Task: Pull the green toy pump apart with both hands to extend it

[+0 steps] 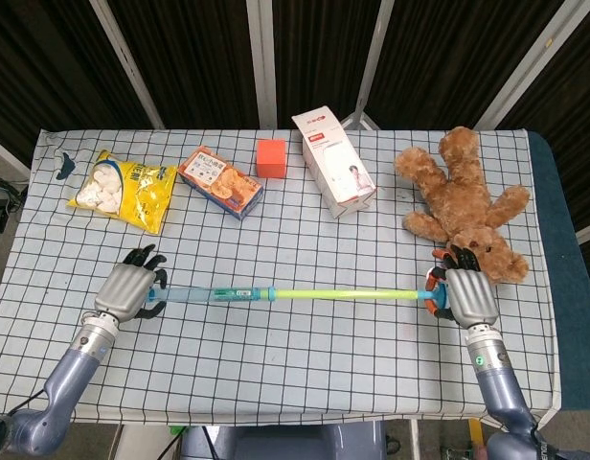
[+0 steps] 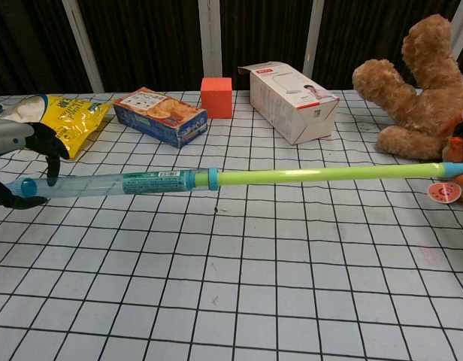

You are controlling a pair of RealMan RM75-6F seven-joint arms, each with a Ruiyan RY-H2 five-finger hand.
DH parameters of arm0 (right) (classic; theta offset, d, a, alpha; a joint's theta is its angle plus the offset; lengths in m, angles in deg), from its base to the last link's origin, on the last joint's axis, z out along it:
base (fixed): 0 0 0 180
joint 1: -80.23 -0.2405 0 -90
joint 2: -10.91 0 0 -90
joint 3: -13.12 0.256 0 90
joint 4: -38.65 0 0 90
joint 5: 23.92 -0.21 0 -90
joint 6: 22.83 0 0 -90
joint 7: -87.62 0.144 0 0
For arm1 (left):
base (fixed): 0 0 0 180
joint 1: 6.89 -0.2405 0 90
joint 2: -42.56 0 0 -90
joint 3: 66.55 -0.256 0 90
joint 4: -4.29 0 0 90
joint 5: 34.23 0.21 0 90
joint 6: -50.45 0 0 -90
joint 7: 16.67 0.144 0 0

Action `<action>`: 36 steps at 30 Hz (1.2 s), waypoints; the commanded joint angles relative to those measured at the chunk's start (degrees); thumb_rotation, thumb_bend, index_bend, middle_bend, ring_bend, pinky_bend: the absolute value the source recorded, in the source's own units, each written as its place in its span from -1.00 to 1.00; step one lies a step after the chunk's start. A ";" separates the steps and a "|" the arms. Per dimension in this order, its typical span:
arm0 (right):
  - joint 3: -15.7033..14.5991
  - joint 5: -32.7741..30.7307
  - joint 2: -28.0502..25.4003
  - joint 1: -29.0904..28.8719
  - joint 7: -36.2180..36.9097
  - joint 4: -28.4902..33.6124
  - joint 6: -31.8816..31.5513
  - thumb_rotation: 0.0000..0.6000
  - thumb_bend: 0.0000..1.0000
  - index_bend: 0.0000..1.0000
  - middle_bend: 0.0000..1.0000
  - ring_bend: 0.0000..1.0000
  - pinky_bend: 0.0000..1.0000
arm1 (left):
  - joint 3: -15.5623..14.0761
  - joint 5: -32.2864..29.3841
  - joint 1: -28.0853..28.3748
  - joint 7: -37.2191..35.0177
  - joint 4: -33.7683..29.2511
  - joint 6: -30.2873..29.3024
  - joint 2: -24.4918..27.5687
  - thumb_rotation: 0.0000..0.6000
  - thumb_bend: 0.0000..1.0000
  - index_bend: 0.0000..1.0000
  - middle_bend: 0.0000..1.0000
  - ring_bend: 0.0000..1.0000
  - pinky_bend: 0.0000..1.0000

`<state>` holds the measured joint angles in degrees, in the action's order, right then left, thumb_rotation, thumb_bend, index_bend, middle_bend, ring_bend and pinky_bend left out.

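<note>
Dark curtains hang behind the table [image 1: 305,335], whose white cloth is ruled in black squares, and the green toy pump [image 1: 285,293] lies stretched across its near half, running almost from one hand to the other. It looks light and hollow: a clear blue-tinted barrel [image 2: 104,183] on the left with a printed label inside, a blue collar midway, then a thin lime-green rod [image 2: 322,174] running right to a blue handle. I would judge the plastic stiff but easily bent at that thin rod, so the sound places to hold are the barrel's end and the handle, pulling straight along its length. That is where it is held: the left hand [image 1: 128,287] has its dark fingers curled around the barrel's capped end, and the right hand [image 1: 467,292] clasps the handle, just beside the teddy bear [image 1: 467,206]. With so much rod showing, the pump seems nearly fully extended. A bag of snacks [image 1: 123,189], a biscuit box [image 1: 220,181], an orange cube [image 1: 271,158] and a white carton [image 1: 335,165] sit along the far side.
</note>
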<state>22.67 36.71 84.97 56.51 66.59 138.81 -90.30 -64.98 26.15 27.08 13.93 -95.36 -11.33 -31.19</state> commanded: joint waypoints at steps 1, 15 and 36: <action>-0.64 -1.64 -1.27 -0.47 -2.15 1.35 1.14 1.00 -0.16 -0.24 -0.74 -1.00 -1.00 | 0.08 -0.01 -0.02 -0.17 -0.30 0.13 0.03 1.00 -0.45 -0.32 -0.75 -1.00 -0.82; -1.26 -6.92 -5.32 -0.73 -5.78 5.82 0.31 1.00 -0.17 -1.00 -1.00 -1.00 -1.00 | -0.49 2.26 -2.39 -2.89 -4.76 -2.52 1.89 1.00 -0.80 -0.74 -0.84 -1.00 -0.88; -9.81 20.20 -9.47 10.96 8.38 0.94 -16.41 1.00 -0.59 -1.00 -1.00 -1.00 -1.00 | -12.37 21.81 -22.00 -17.15 -3.30 -24.61 12.26 1.00 -0.80 -1.00 -1.00 -1.00 -1.00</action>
<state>14.90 50.77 75.86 63.99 70.29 143.29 -101.09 -75.52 45.94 7.63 -0.91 -100.32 -33.07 -20.64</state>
